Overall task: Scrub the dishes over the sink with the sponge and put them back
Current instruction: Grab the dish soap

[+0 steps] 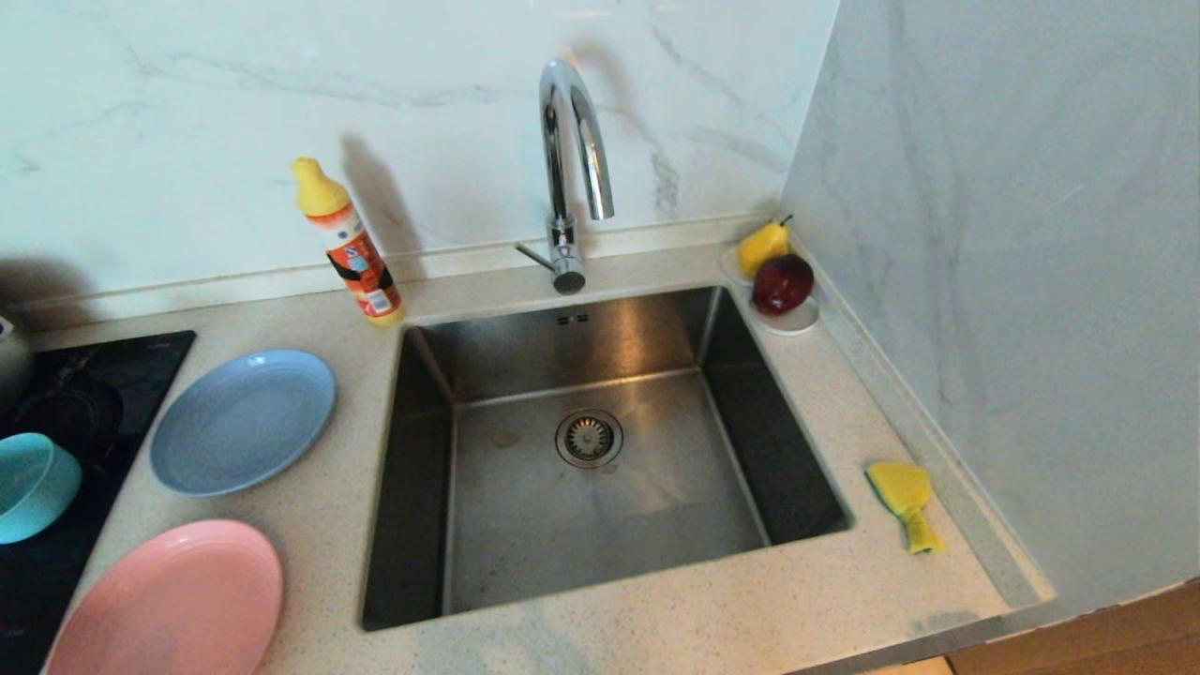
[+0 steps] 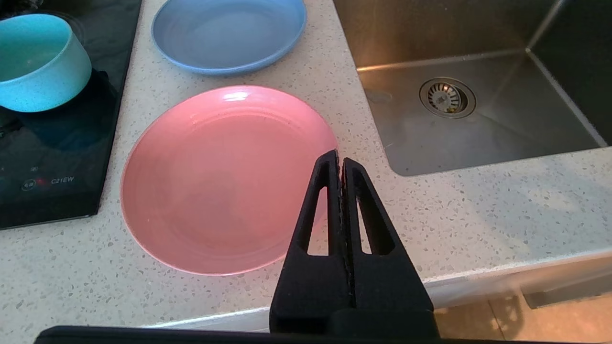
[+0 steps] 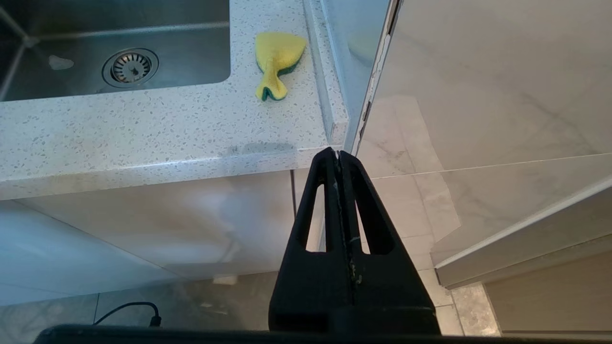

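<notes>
Nearest to us, both arms are parked off the front edge of the speckled white stone counter (image 1: 656, 619). Our left gripper (image 2: 340, 160) has its black fingers pressed together on nothing and hangs over the near rim of the round pink plate (image 2: 224, 179). Our right gripper (image 3: 338, 154) is likewise closed and empty, off the counter's right front corner, above the cabinet front.

Left of the basin, going back: pink plate at the front, then the round matte light-blue plate (image 1: 244, 420). The small teal-blue bowl (image 1: 33, 486) sits on the black glass hob (image 1: 94, 375), left of both plates.

The small yellow sponge with a thin green scouring layer (image 1: 905, 499) lies on the narrow counter strip right of the large rectangular brushed-steel sink (image 1: 581, 525), near the marble side wall (image 1: 1031, 281). The basin holds nothing; its round metal drain strainer (image 1: 589, 438) is bare.

At the back: yellow-capped orange detergent bottle (image 1: 352, 248), tall curved chrome tap (image 1: 572, 169), and a small white saucer (image 1: 792, 319) with a yellow pear (image 1: 761, 246) and a dark red apple (image 1: 783, 283).

Nothing scrubbed yet, by our read.

Risks:
- Sponge sits tight to the wall; little room for the right wrist, so a pinch could miss or shove it.
- Plates lie flat, so fingers may skid on the rim and push a plate toward the edge.
- Pear is yellow too; not the sponge.
</notes>
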`<state>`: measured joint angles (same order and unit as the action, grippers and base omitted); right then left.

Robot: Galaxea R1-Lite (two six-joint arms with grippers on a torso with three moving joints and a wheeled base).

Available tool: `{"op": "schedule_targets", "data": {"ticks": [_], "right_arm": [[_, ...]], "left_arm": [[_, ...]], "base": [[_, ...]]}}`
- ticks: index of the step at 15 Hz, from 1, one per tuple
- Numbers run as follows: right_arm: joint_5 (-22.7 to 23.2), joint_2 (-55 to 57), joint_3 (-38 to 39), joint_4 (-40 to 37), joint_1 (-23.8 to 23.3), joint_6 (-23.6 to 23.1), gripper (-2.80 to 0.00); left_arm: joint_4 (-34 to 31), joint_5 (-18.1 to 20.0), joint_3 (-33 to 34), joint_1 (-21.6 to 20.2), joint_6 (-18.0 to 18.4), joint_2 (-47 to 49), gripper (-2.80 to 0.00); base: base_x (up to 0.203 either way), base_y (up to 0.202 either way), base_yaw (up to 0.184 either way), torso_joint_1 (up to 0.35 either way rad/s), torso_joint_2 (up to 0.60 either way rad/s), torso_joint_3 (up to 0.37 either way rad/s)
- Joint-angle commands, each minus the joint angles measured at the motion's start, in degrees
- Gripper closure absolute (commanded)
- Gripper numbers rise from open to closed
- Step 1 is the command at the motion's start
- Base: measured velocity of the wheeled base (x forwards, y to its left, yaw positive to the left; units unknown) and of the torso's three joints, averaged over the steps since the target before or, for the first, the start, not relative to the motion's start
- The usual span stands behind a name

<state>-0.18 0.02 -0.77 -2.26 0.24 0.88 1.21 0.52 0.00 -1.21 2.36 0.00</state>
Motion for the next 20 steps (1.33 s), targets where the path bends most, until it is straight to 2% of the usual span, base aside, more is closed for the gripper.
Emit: {"op": "schedule_targets", "data": {"ticks": [1, 13, 16, 18, 20], "right_arm": [[0.0, -0.1, 0.0, 0.0, 0.0, 0.0, 0.0], [0.0, -0.1, 0.0, 0.0, 0.0, 0.0, 0.0], [0.0, -0.1, 0.0, 0.0, 0.0, 0.0, 0.0], [0.0, 0.0, 0.0, 0.0, 0.0, 0.0, 0.0], [0.0, -0.1, 0.0, 0.0, 0.0, 0.0, 0.0]], "left_arm": [[0.0, 0.0, 1.1, 0.0, 0.0, 0.0, 0.0], [0.0, 0.0, 1.1, 0.0, 0.4, 0.1, 0.0], [-1.7, -0.2, 0.4, 0.0, 0.3, 0.1, 0.0], [-4.1, -0.1, -2.8, 0.0, 0.6, 1.2, 0.0], [-4.4, 0.1, -9.0, 0.0, 0.7, 5.9, 0.0]], "base": [[0.0, 0.0, 0.0, 0.0, 0.0, 0.0], [0.0, 0.0, 0.0, 0.0, 0.0, 0.0], [0.0, 0.0, 0.0, 0.0, 0.0, 0.0], [0.0, 0.0, 0.0, 0.0, 0.0, 0.0], [0.0, 0.0, 0.0, 0.0, 0.0, 0.0]]}}
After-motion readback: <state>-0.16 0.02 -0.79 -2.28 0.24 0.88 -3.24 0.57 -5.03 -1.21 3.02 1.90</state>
